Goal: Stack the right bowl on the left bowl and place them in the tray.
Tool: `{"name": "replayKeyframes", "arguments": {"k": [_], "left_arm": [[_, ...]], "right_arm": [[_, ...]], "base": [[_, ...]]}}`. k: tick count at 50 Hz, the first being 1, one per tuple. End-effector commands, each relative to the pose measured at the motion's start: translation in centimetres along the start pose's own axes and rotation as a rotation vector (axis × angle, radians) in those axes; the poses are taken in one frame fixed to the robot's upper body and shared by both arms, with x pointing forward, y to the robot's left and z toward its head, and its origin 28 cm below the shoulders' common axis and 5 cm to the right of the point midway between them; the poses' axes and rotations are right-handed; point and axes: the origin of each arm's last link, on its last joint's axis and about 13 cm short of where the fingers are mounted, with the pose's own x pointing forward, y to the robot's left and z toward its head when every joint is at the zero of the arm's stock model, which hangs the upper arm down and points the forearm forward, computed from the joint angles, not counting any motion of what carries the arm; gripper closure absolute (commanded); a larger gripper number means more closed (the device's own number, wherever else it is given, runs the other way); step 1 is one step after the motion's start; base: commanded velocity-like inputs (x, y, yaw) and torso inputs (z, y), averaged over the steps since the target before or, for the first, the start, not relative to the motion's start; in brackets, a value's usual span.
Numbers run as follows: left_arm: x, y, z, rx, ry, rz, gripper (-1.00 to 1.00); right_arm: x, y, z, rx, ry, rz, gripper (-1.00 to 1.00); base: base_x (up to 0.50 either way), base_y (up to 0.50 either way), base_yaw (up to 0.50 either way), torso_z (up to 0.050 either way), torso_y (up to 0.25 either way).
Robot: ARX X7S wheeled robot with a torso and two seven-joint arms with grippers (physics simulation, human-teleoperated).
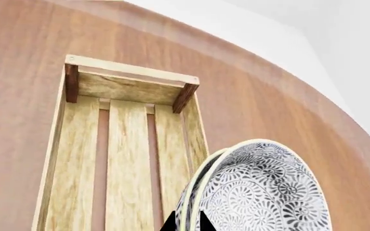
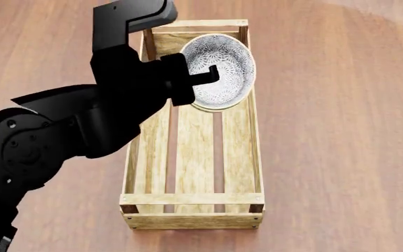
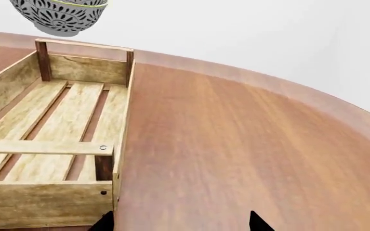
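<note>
stacked bowls (image 2: 219, 68) in left gripper (image 2: 212, 79) above tray (image 2: 191, 198), wood table (image 2: 341, 131) around

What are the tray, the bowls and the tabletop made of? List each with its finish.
Tray: light unfinished-looking wood, visible grain, darker brown corner posts.
Bowls: look like glazed ceramic, a dense dark floral pattern on white with a pale rim; a simulator render, so uncertain.
Tabletop: reddish-brown wood or veneer, smooth, with long straight grain.
</note>
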Motion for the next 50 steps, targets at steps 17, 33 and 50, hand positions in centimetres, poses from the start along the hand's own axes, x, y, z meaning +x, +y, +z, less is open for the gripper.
{"name": "replayKeyframes", "arguments": {"k": [17, 33, 50], "left_arm": [[1.5, 0.1, -1.0, -0.007, 0.021, 0.002, 1.00], [2.6, 0.5, -3.3, -0.022, 0.089, -0.025, 1.00], [3.3, 0.6, -4.5, 0.016, 0.110, -0.029, 1.00]], "right_arm": [[0.1, 0.2, -0.4, 0.001, -0.003, 0.007, -1.00], [0.0, 0.0, -0.6, 0.002, 0.004, 0.001, -1.00], [0.0, -0.1, -0.8, 0.006, 0.011, -0.004, -1.00]], "base": [[0.00, 0.00, 0.00, 0.001, 0.001], [0.00, 0.00, 0.00, 0.000, 0.001], [0.00, 0.00, 0.00, 0.001, 0.001]]}}
